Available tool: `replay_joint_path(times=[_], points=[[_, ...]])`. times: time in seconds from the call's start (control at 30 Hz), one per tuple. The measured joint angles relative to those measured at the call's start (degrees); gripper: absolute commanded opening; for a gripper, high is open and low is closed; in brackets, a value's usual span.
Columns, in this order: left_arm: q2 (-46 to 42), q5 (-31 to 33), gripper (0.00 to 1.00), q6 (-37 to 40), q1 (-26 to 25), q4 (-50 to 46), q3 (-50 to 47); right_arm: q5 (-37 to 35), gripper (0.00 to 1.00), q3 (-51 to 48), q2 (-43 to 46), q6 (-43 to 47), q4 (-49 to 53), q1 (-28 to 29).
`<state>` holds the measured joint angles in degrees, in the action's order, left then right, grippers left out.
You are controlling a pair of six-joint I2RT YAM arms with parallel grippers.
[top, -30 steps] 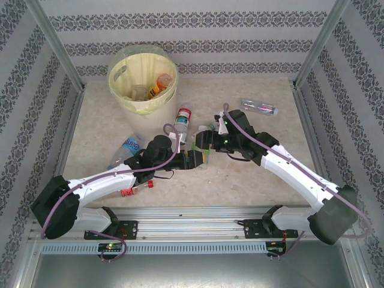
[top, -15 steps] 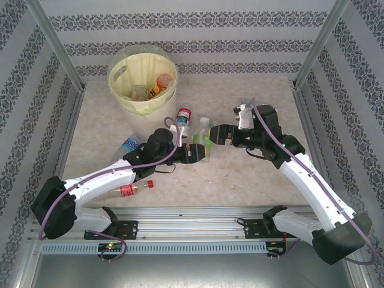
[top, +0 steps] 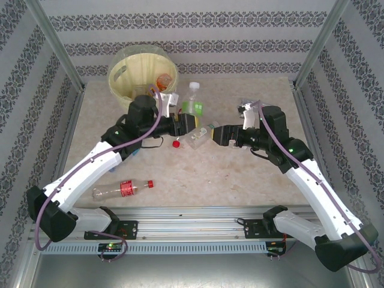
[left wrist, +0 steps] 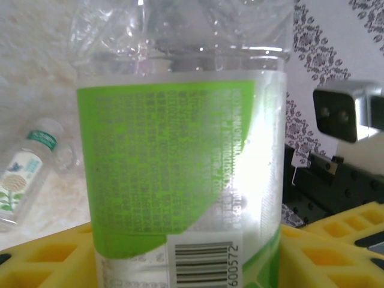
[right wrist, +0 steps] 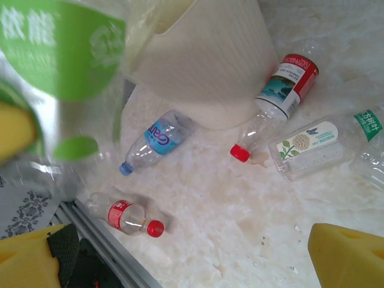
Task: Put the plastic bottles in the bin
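My left gripper [top: 189, 120] is shut on an upright green-label bottle [top: 193, 107] with a white cap, held just right of the bin [top: 129, 75]. Its yellow fingers [left wrist: 54, 252] clamp the bottle's lower body [left wrist: 180, 168]. My right gripper [top: 213, 135] stands open to the right of it, with its yellow fingers [right wrist: 348, 255] wide apart over the table. On the table lie a square clear bottle [right wrist: 312, 147], a red-capped bottle [right wrist: 276, 102], a blue-label bottle [right wrist: 156, 141] and a red-label bottle [top: 123, 189]. An orange bottle [top: 162, 81] lies inside the bin.
Another clear bottle [top: 247, 105] lies at the far right, partly behind my right arm. The bin's cream wall [right wrist: 204, 54] rises close behind the loose bottles. The metal rail [top: 192, 211] runs along the near edge, and patterned walls enclose the table.
The right gripper opened, let go of the green-label bottle and drew back to the right. The left arm carried that bottle up and back toward the bin.
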<state>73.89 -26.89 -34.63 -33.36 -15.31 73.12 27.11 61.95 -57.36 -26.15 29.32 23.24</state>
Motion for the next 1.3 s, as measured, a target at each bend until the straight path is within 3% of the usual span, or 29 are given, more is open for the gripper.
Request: replay_joint_path(times=[0.2, 0.37, 0.83, 1.3], points=[[0.90, 1.77, 0.63, 5.68, 6.47, -10.45, 11.63, -1.20, 0.97, 0.00, 2.01, -0.44, -0.17, 0.00], [4.20, 7.82, 0.63, 10.12, 9.42, -17.25, 21.20, -2.60, 0.98, 0.04, 2.60, -0.42, 1.99, 0.00], [18.25, 21.49, 0.62, 15.02, 16.44, -28.15, 36.02, -6.14, 0.98, -2.80, 8.20, -1.07, 5.18, 0.00], [25.97, 23.06, 0.63, 15.41, 21.46, -31.63, 39.63, -11.67, 0.97, -3.10, 7.65, -2.40, 9.55, 0.00]])
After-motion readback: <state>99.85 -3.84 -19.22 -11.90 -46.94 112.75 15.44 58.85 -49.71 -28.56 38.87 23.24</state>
